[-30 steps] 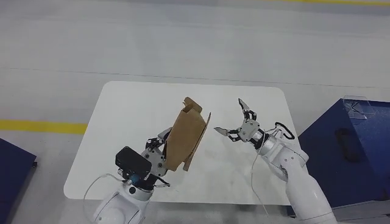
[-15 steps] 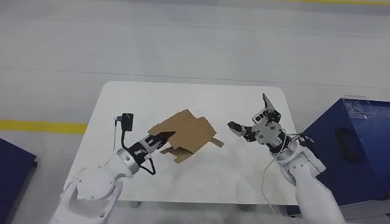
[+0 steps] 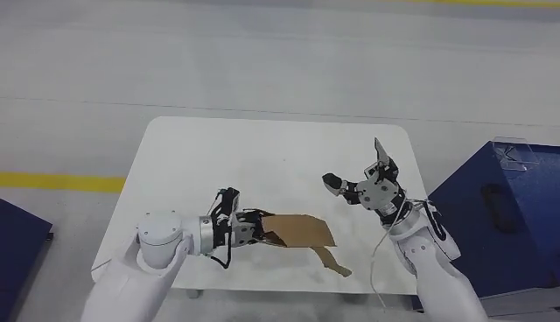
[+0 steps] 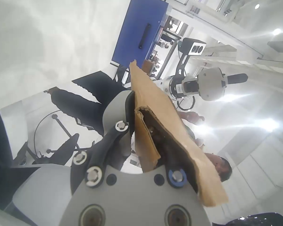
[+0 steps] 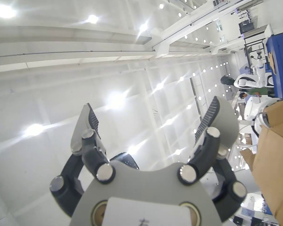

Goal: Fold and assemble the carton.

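Note:
The flat brown carton (image 3: 302, 232) is held up above the near half of the white table (image 3: 262, 156), with one flap (image 3: 337, 264) hanging down short of the near edge. My left gripper (image 3: 262, 228) is shut on the carton's left end. In the left wrist view the cardboard (image 4: 165, 128) is pinched between the fingers (image 4: 122, 109). My right gripper (image 3: 357, 170) stands open and empty above the table's right side, to the right of the carton and apart from it. In the right wrist view its fingers (image 5: 210, 116) are spread wide, and the carton (image 5: 271, 147) sits at the picture's edge.
A blue cabinet (image 3: 507, 217) stands right of the table, and a dark blue thing (image 3: 17, 234) sits off its left side. The far half of the table is bare white surface. Yellow floor lines (image 3: 61, 182) run past the table.
The left arm has swung the carton from upright down to nearly flat and carried it toward the near edge. The right gripper has drawn back to the right and turned upward, staying open.

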Tool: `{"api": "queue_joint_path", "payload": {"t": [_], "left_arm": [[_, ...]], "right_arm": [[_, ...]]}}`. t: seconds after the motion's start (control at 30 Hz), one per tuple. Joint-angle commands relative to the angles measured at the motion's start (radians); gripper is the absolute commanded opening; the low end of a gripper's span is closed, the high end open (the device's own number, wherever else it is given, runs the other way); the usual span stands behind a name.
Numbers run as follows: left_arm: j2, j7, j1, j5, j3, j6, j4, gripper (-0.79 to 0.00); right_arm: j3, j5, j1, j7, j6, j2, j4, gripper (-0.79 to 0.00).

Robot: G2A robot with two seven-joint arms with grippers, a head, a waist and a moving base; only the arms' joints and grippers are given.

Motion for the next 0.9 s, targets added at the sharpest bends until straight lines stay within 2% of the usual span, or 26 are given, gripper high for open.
{"api": "queue_joint_path", "payload": {"t": [0.0, 0.17, 0.27, 0.37, 0.5, 0.7, 0.8, 0.87], "left_arm": [[0.0, 0.002, 0.001, 0.001, -0.001, -0.001, -0.001, -0.785], [0.0, -0.001, 0.007, -0.013, 0.002, 0.012, 0.006, -0.785], [-0.001, -0.037, -0.014, -0.132, -0.016, 0.159, 0.054, -0.785], [-0.002, -0.013, -0.056, -0.199, -0.017, 0.317, 0.098, -0.785], [-0.003, 0.013, -0.095, -0.272, -0.004, 0.389, 0.146, -0.785], [0.009, -0.039, -0.116, -0.315, 0.017, 0.336, 0.131, -0.785], [0.019, -0.093, -0.107, -0.265, 0.022, 0.244, 0.095, -0.785], [0.026, -0.116, -0.091, -0.225, 0.02, 0.15, 0.066, -0.785]], "right_arm": [[0.0, -0.007, 0.0, 0.004, -0.003, 0.0, 0.0, 0.0], [0.003, -0.036, -0.004, -0.001, -0.011, 0.001, -0.01, 0.0], [0.019, -0.045, -0.009, 0.007, -0.01, 0.003, -0.009, 0.0], [0.05, -0.054, 0.001, 0.007, 0.006, 0.007, 0.008, 0.0], [0.082, -0.074, 0.014, 0.014, 0.027, 0.011, 0.033, 0.0], [0.103, -0.179, 0.012, 0.064, 0.042, 0.022, 0.05, 0.0], [0.105, -0.201, 0.012, 0.086, 0.055, 0.025, 0.073, 0.0], [0.103, -0.197, 0.016, 0.091, 0.076, 0.026, 0.089, 0.0]]}}
